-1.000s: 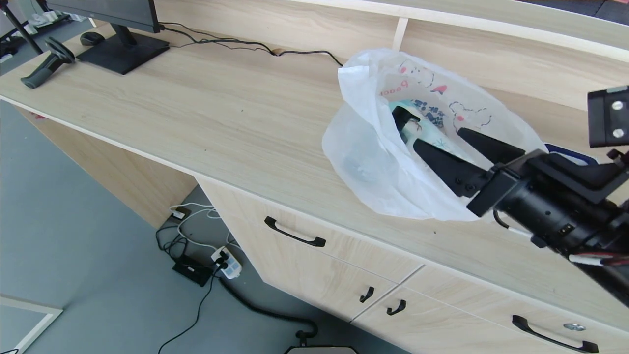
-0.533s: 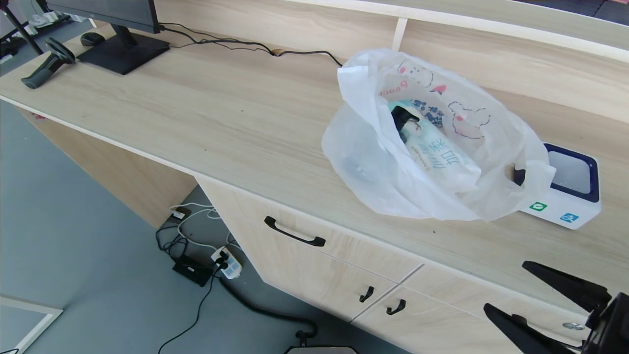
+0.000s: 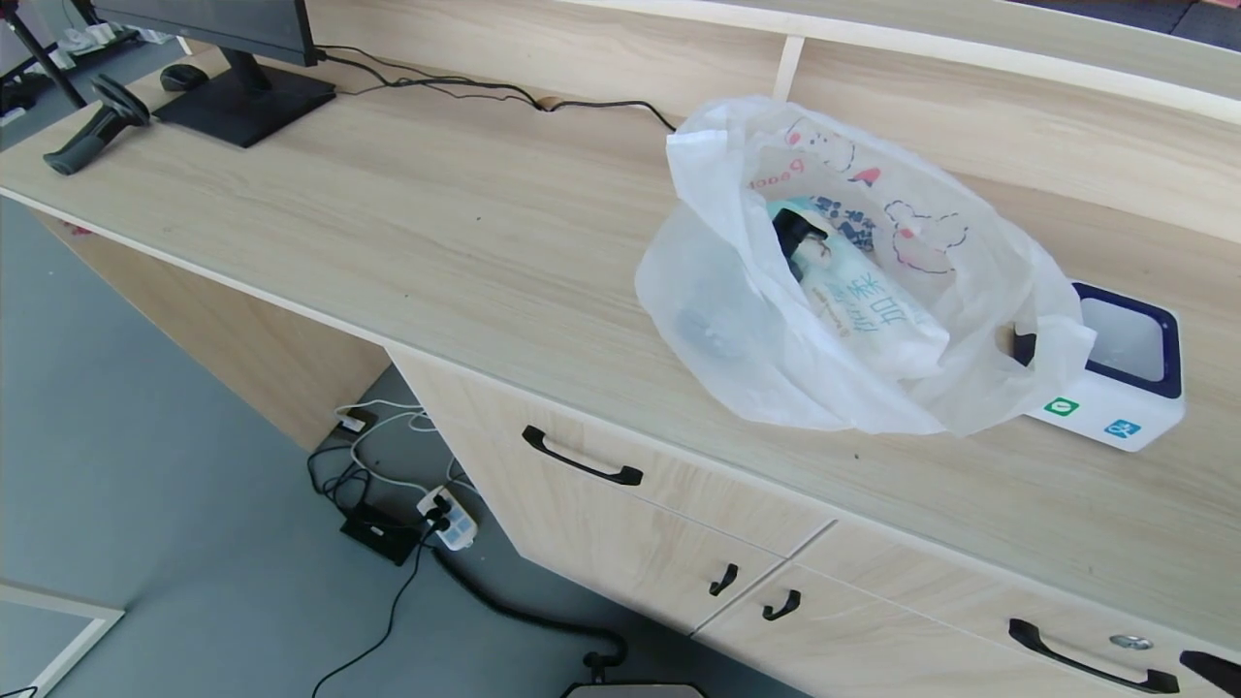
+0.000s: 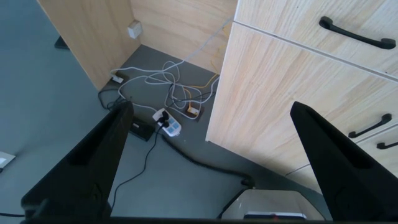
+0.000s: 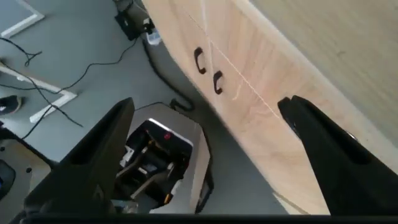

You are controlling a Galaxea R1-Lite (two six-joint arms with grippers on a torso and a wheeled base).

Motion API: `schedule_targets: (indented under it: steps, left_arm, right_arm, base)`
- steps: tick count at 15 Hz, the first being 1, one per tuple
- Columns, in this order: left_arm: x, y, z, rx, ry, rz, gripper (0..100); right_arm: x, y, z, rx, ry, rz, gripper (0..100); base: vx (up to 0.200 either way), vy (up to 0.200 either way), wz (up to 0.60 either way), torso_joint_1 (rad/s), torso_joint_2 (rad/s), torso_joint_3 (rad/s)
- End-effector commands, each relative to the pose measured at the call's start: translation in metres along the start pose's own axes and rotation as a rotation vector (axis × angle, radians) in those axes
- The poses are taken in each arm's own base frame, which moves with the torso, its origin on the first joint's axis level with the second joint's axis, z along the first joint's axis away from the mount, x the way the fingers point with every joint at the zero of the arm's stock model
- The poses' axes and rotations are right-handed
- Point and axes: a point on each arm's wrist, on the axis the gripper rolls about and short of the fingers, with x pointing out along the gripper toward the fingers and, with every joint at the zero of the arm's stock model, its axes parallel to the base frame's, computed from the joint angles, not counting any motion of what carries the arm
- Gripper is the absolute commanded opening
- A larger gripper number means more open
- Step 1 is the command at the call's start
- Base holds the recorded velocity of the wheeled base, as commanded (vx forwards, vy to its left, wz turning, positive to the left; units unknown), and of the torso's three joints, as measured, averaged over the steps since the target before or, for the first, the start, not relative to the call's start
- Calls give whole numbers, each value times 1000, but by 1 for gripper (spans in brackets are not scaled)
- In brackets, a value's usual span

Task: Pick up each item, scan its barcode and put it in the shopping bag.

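A white translucent shopping bag (image 3: pixel 722 320) lies open on the wooden counter (image 3: pixel 436 223). Inside it rests a white bottle (image 3: pixel 863 305) with a black cap, plus a darker item I can't make out through the plastic. A white scanner box (image 3: pixel 1115 412) with a dark blue rim stands just right of the bag. My right gripper (image 5: pixel 205 102) is open and holds nothing, below the counter's front beside the drawers; one fingertip (image 3: pixel 1220 669) pokes into the head view's bottom right corner. My left gripper (image 4: pixel 211 107) is open and holds nothing, low over the floor by the cabinet.
A handheld scanner (image 3: pixel 92 126), a monitor stand (image 3: pixel 242 97) and a mouse sit at the counter's far left, with a black cable (image 3: pixel 504 92) along the back. Drawer handles (image 3: pixel 582 465) line the cabinet front. A power strip (image 3: pixel 446 514) and cords lie on the floor.
My right gripper drew back out of the bag and dropped below the counter edge, staying open. The bottle stays in the bag, and the scanner box is now uncovered.
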Motion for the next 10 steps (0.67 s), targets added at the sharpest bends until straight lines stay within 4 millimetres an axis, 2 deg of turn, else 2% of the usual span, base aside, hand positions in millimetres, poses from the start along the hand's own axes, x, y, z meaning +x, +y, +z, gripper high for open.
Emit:
schedule_targets:
  steps: [1,4,6,7,10]
  left_arm:
    - [0,0,0,0,-1,1,100]
    - [0,0,0,0,-1,1,100]
    - [0,0,0,0,-1,-1,100]
    - [0,0,0,0,-3,-1,100]
    - [0,0,0,2,-1,-1,100]
  right_arm:
    - [-10,-11,2,113,-31,-357,100]
    - [-23,-8,-13,188,-100,-435,100]
    - [-44,4,-38,266,-177,-607,100]
    - [-48,8,-44,301,-191,-657,100]
    - [-54,7,-29,309,-237,-667,100]
  base:
    - [0,0,0,0,0,0]
    - [0,0,0,0,0,0]
    - [0,0,0,0,0,0]
    - [0,0,0,0,0,0]
    - [0,0,0,0,0,0]
